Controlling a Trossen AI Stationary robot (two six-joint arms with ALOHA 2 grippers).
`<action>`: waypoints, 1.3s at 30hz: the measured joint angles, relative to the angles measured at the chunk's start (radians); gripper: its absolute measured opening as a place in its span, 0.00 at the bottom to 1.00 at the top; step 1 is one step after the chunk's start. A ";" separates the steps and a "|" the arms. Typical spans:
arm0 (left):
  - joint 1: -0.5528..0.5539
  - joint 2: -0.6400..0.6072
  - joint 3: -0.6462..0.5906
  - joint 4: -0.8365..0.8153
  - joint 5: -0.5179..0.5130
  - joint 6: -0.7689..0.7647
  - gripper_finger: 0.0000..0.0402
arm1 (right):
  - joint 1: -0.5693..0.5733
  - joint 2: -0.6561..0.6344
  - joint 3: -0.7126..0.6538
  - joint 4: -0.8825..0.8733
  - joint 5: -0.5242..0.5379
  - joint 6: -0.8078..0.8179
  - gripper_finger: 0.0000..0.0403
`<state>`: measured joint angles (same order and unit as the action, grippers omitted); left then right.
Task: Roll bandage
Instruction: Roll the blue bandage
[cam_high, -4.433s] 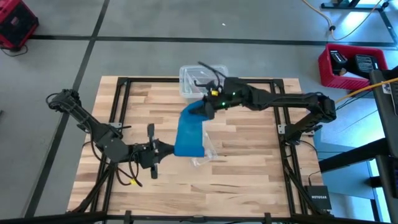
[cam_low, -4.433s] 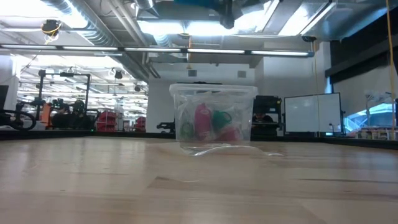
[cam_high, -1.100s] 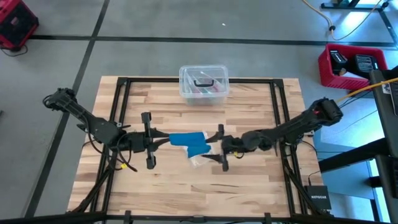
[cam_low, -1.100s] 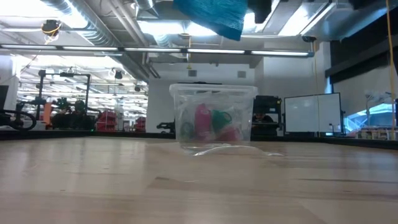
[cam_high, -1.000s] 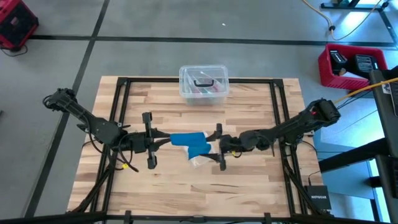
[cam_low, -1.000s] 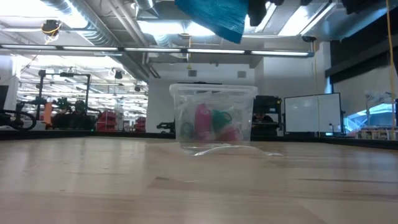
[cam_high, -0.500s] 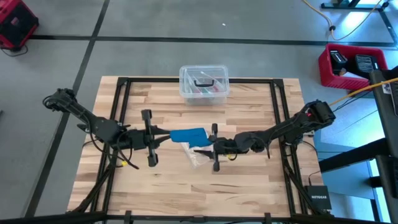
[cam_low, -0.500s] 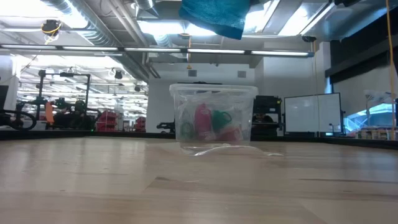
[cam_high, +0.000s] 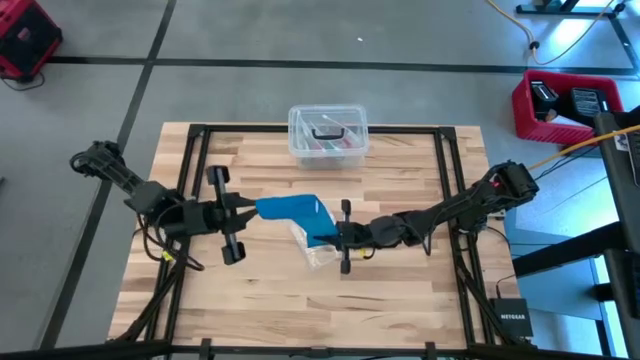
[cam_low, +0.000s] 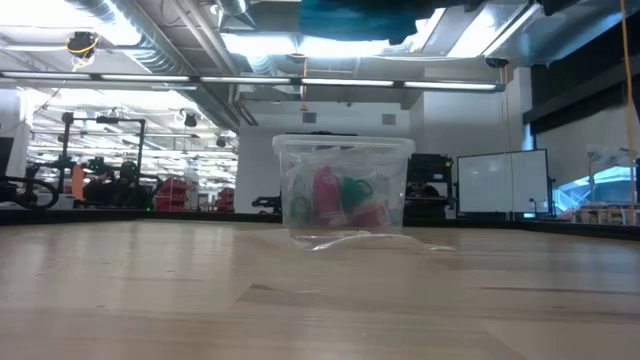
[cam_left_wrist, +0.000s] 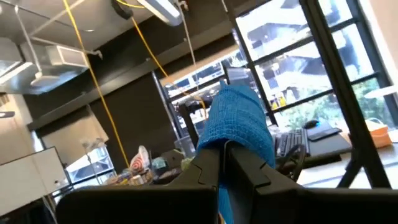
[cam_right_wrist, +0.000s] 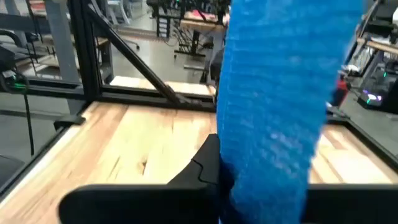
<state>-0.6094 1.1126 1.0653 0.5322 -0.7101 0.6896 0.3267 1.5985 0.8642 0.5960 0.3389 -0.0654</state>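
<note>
Even, bright overhead light on my top-down feed; the table (cam_high: 400, 290) shows only soft shadows under the arms. Low camera stares into glaring ceiling lights (cam_low: 290, 45), and the near tabletop is blurred. Left wrist is backlit by bright windows (cam_left_wrist: 292, 43), so the fingers read black. Right wrist: the bandage (cam_right_wrist: 280, 106) is too close, soft and out of focus.

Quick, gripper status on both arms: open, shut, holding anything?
Left gripper: shut on one end of the bandage, held above the table.
Right gripper: shut on the bandage's other end.
</note>
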 joint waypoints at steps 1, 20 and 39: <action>0.000 0.000 0.001 -0.010 0.000 -0.001 0.00 | 0.000 0.002 0.000 -0.003 0.002 0.005 0.03; 0.015 0.003 0.001 -0.268 -0.008 -0.110 0.00 | 0.000 -0.035 -0.001 0.024 -0.034 -0.041 0.58; 0.025 0.002 0.001 -0.260 -0.007 -0.105 0.00 | 0.046 -0.076 -0.001 -0.259 -0.049 0.084 0.55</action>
<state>-0.5842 1.1149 1.0660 0.2722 -0.7174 0.5847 0.3729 1.5228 0.8627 0.3369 0.2901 0.0191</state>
